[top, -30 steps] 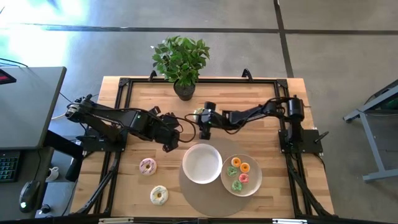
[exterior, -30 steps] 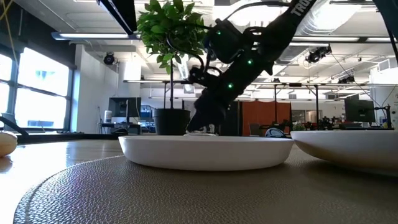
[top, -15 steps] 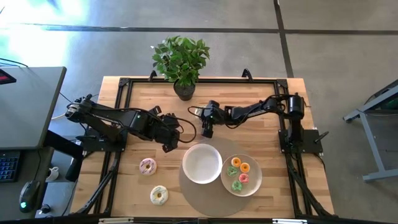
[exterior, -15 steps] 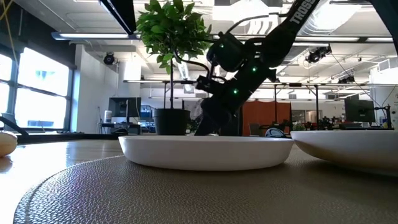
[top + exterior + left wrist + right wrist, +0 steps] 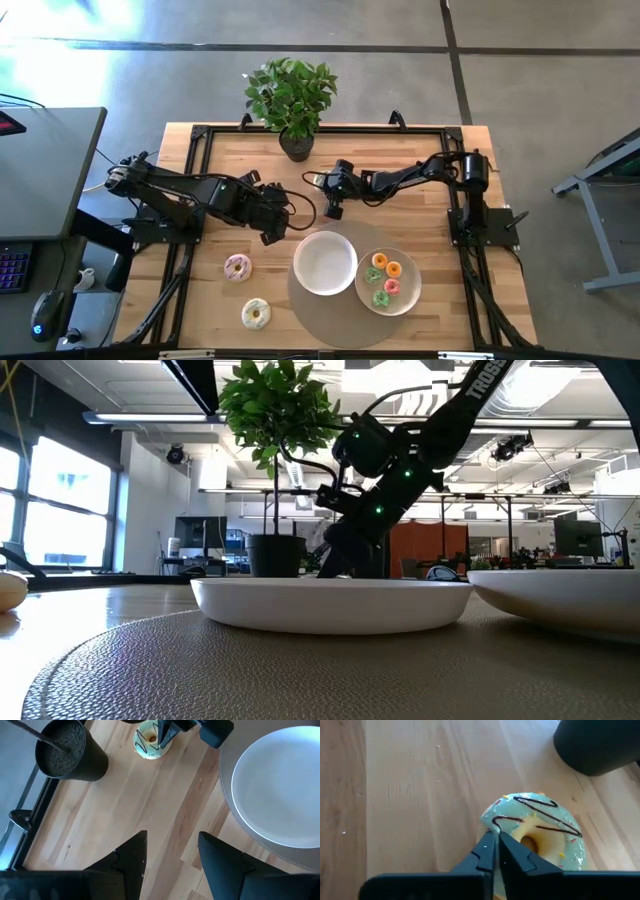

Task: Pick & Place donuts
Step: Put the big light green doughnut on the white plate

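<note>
A pale green iced donut (image 5: 540, 827) with dark drizzle lies flat on the wood between the plant pot and the empty white plate (image 5: 325, 262). My right gripper (image 5: 495, 840) is shut, slanting down with its tips at that donut's rim; the left wrist view shows them over the same donut (image 5: 150, 745). My left gripper (image 5: 172, 845) hangs open over bare wood left of the plate. A pink donut (image 5: 237, 267) and a cream one (image 5: 256, 314) lie on the table's left. Several small donuts lie in the right plate (image 5: 388, 300). My right gripper has its shut fingertips (image 5: 487, 845) at the near side of the green donut's iced rim (image 5: 492, 822), slanting down from above. Nothing shows between the fingers. I cannot tell whether the tips touch the icing. The donut lies flat on the wood.
A potted plant (image 5: 292, 100) stands at the far edge, its dark pot (image 5: 70, 752) close to the green donut. Both plates sit on a round grey mat (image 5: 330, 320). A black frame runs along the table's edges (image 5: 195, 140).
My right gripper has sunk a little toward the green donut behind the empty plate, and is still moving. The donuts and plates have kept their places.
</note>
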{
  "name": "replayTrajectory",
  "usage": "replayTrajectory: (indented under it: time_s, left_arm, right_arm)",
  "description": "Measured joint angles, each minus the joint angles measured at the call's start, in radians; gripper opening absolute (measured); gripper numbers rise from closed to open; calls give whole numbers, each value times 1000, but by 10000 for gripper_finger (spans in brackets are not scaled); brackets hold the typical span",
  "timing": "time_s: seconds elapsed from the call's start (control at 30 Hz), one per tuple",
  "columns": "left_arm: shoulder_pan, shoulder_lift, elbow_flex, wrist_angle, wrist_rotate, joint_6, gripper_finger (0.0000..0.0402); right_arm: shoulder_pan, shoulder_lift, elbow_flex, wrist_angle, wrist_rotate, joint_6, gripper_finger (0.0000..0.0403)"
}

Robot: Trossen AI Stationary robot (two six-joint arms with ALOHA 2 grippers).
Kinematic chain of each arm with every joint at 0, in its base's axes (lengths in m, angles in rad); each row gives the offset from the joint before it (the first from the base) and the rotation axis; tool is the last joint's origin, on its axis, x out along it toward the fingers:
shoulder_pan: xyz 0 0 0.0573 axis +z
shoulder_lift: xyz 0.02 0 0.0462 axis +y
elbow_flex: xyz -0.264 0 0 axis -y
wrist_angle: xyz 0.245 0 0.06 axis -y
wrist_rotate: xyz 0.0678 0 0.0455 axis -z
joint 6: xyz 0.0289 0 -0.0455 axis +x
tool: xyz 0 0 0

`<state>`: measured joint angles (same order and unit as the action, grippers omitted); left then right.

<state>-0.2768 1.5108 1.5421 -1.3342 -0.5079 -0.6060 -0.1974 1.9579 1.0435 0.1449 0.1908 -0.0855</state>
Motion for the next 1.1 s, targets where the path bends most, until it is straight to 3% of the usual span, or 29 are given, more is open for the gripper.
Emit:
replayTrajectory:
  time_s: [0.13, 0.27, 0.53, 0.7, 0.9, 1.1]
  left_arm:
    - [0, 0, 0, 0, 0, 0, 172]
    - [0, 0, 0, 0, 0, 0, 172]
    - [0, 0, 0, 4, 0, -1, 172]
    - [0, 0, 0, 9, 1, -4, 172]
    - [0, 0, 1, 38, 1, -4, 172]
    - [0, 0, 1, 52, 2, -3, 172]
  right_arm:
    - [6, -2, 0, -3, 0, 0, 27]
    - [43, -37, -2, -17, -84, 35, 13]
    - [241, -167, -1, -66, -157, 35, 12]
    - [385, -170, -1, -146, -286, 48, 5]
    - [502, -163, -1, -235, -90, -20, 17]
    - [516, -163, -1, -244, 55, -71, 41]
